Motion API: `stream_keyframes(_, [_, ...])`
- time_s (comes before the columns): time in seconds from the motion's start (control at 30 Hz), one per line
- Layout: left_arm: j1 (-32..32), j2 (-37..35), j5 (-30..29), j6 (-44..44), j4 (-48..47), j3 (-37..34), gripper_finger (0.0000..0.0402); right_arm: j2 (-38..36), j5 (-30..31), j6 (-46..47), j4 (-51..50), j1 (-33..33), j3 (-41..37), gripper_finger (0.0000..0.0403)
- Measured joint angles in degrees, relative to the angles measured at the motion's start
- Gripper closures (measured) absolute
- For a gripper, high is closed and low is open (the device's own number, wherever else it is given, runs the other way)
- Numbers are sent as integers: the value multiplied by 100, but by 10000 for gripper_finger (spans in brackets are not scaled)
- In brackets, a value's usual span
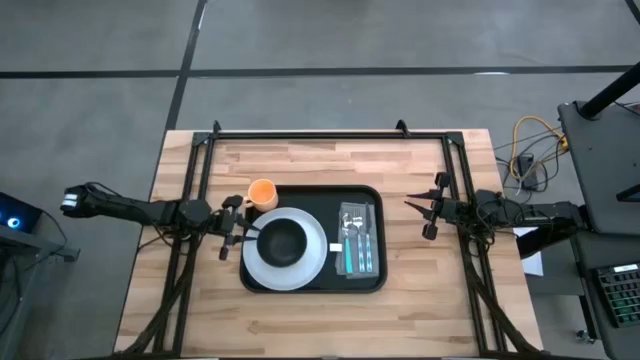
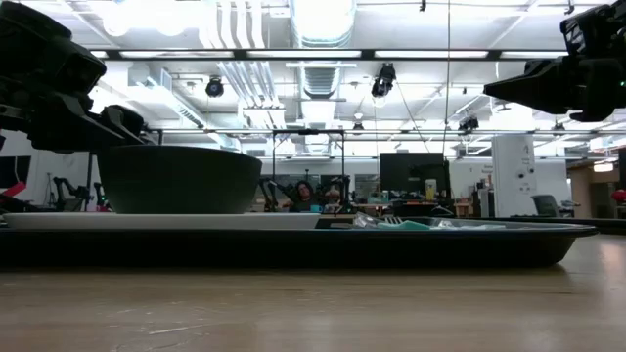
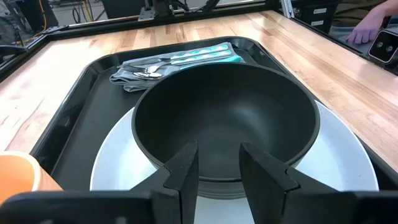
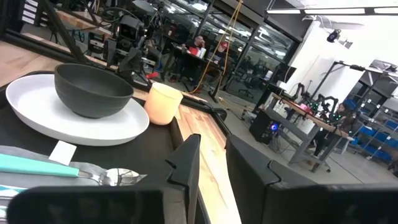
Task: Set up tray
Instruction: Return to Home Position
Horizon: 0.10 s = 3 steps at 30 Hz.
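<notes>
The black tray lies mid-table. On its left half the white plate carries the small black bowl, upright. On its right half lies cutlery on a teal-and-grey napkin. An orange cup stands at the tray's far-left corner. My left gripper is open at the bowl's left rim, low over the plate's edge, with its fingertips in front of that rim. My right gripper is open above bare table, right of the tray, pointing at it. My left gripper comes level from the table's left at the bowl's left rim. Its own fingers cover the spot, so I cannot tell whether they touch the rim. The bowl sits upright on the plate.
Black frame rails run along the table's far edge and down both sides. Bare wood lies near and far of the tray. A person's hand shows beyond the table's edge in the left wrist view. Cables and equipment sit off the right side.
</notes>
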Motion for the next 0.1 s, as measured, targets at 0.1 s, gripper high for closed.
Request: stream_keyframes(0.1, [0,0,1,0,2,0,305,-2,-1,0,0,0,0,334])
